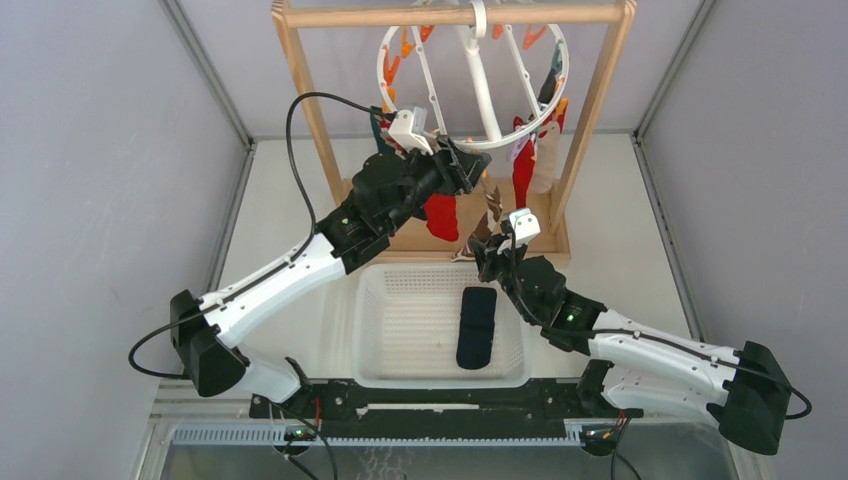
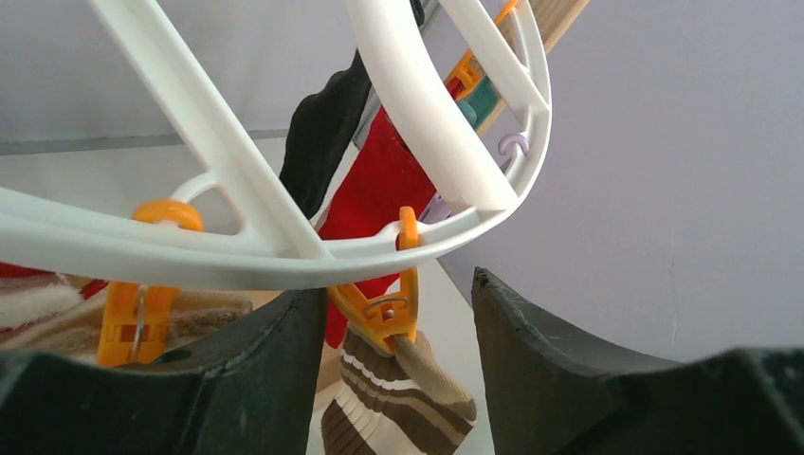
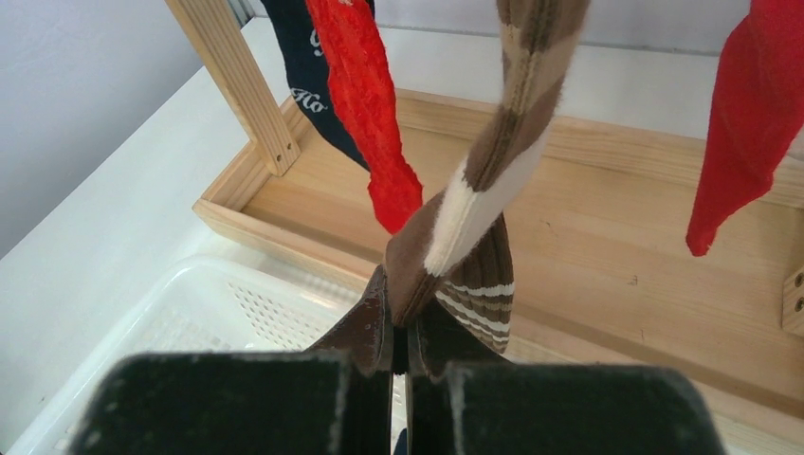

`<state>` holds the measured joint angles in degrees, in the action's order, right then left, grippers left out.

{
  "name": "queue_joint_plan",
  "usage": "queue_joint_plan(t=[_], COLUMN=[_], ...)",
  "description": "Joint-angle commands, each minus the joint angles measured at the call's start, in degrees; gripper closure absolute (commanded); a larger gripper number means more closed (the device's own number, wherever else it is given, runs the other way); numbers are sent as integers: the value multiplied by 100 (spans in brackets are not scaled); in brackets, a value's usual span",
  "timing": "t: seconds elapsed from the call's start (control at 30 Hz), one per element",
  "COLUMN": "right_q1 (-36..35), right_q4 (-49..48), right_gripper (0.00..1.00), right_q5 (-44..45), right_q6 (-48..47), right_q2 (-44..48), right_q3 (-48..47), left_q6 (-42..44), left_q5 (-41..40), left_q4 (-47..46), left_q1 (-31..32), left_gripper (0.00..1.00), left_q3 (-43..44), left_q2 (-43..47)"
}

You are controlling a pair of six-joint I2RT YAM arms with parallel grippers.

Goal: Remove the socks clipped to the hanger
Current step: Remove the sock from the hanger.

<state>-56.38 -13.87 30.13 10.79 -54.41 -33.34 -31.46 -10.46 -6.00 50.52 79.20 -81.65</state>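
Striped sock (image 3: 474,190): brown-and-cream ribbed knit. It hangs from an orange clip (image 2: 384,308) on the hanger's near rim and is drawn taut down toward the basket.
Right hand (image 3: 398,327): jaws pressed together on the sock's lower end, low over the front edge of the rack's base.
Clip: smooth plastic with a wire spring, biting the sock's top edge. It dangles from a small loop on the ring.
Left hand (image 2: 398,289): raised to the ring. Its dark fingers stand apart, one on each side of the clip, and are not closed on it.
Hanger (image 2: 284,251): round white plastic ring with straight spokes, hooked over the rack's top bar.
Other socks: a lacy red one (image 3: 365,95), a plain red one (image 3: 749,114), a navy one with white lettering (image 3: 308,57) and a black one (image 2: 318,133) hang clipped.
Dark sock (image 1: 477,327): lies flat in the basket.
Basket (image 1: 362,330): white plastic, perforated, on the table just in front of the rack.
Rack (image 1: 600,110): pale wood with two posts, a round top bar and a shallow tray base.
Table (image 1: 280,200): smooth and white, enclosed by pale grey wall panels (image 1: 100,150).
Hard to tell: from above, the left arm covers the clip, and the far-side socks bunch together. Whether the clip touches the finger nearest it cannot be made out.
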Motion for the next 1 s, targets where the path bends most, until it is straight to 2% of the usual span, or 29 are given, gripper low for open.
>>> queue_joint_plan(t=[0.0,0.4,0.67,0.97], right_q1=[-31,-23,-86,-204], right_q4=[-150,-160,-195,-230], right_gripper=[100,100,100,100], right_q5=[32,19,195,514], right_q6=[84,99,29,-76], right_q2=[85,48,32,-23], right_q3=[-252,-252,-252,-257], left_q6=[132,88,-64,-223], left_q5=[-220,-367,-363,-477], left_q4=[-79,29,250,942], left_q1=[29,33,32,128], left_gripper=[38,41,39,36], left_q3=[354,381,582,1042], left_q2=[44,30,-67,-220])
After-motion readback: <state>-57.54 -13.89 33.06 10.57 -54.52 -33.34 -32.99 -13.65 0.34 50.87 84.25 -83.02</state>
